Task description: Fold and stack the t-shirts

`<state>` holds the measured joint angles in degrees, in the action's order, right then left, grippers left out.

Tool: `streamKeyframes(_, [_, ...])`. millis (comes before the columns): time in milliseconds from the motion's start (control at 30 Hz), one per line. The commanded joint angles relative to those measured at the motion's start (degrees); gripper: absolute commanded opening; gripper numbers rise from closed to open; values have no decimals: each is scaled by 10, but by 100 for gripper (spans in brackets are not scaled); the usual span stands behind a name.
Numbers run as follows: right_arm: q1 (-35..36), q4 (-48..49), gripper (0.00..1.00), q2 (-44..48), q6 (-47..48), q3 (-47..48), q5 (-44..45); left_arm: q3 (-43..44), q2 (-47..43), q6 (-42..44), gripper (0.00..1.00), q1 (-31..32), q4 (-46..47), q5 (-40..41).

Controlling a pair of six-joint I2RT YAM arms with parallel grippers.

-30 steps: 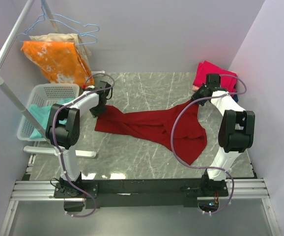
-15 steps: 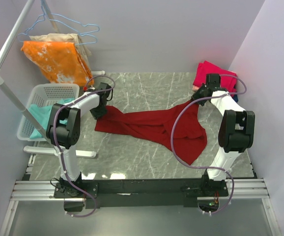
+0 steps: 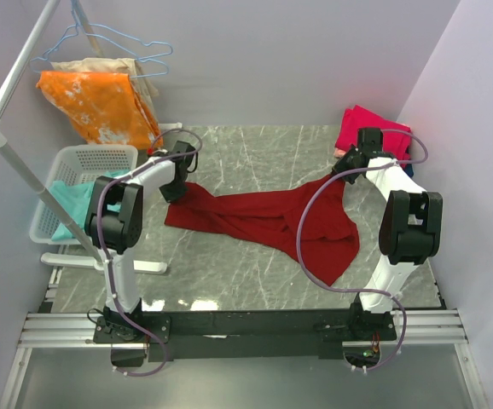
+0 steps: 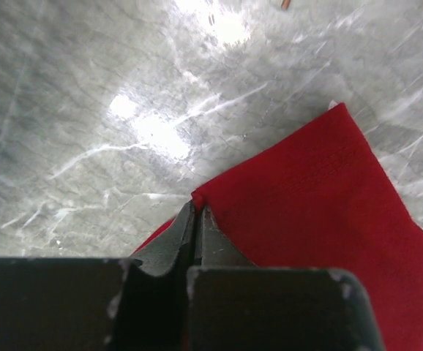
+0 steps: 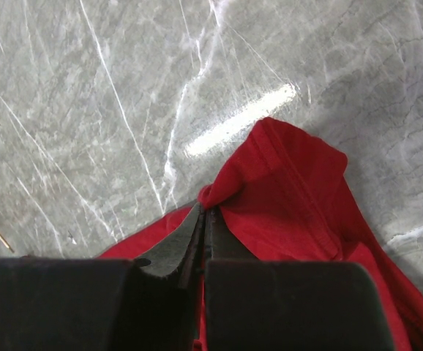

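Maroon t-shirt (image 3: 263, 223) sprawled twisted across middle of marble table (image 3: 255, 149), unfolded; left gripper (image 4: 197, 213) pinched closed on cloth edge at shirt's left end; right gripper (image 5: 206, 213) clamped on bunched fold at right end; looks soft, light, limp, non-slippery, nothing fragile; likely sags and drags between grips; best held at corners or hem, pulled apart evenly to flatten before folding.

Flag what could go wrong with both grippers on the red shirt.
The left gripper and right gripper each pinch only a thin edge of the dark red t-shirt; it may slip on lifting. It lies twisted between them, so spreading may leave folds. The right arm's cable loops over the cloth and could drag it.
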<state>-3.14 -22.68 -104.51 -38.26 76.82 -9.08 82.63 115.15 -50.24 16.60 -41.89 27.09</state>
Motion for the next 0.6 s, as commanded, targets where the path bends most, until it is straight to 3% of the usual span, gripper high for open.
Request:
streamKeyframes(0, [5,1,0,8,6,4,2,40,-21,5,1,2,-23,45])
streamKeyframes(467, [4,5,0,12,0,-1,-4,72,-85,16,1,12,-67,124])
streamKeyframes(567, [6,7,0,17,1,-5,-5,68,-84,22,10,12,-65,124])
